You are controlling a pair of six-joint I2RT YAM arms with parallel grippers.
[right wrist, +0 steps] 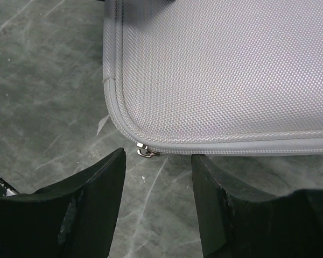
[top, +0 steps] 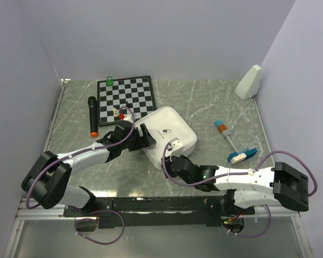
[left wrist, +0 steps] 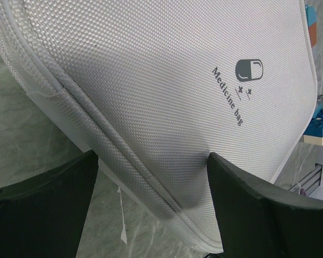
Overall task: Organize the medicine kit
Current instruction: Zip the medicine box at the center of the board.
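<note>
Left arm (top: 86,156) runs from its base at near-left, elbow folded back by the edge, forearm low and slanting forward-right toward centre. Left gripper (top: 144,134) points forward-right. Its fingers (left wrist: 48,209) are spread wide (the wrist view doesn't show whether the tips touch anything). Right arm (top: 247,180) stretches leftward from its base at near-right, forearm almost level, wrist tipped forward toward centre. Right gripper (top: 169,160) aims forward-left. Its fingers (right wrist: 81,209) are apart with a narrower gap than the left pair and nothing between them. The two grippers sit near each other mid-scene, apart, each angled inward toward the other.
</note>
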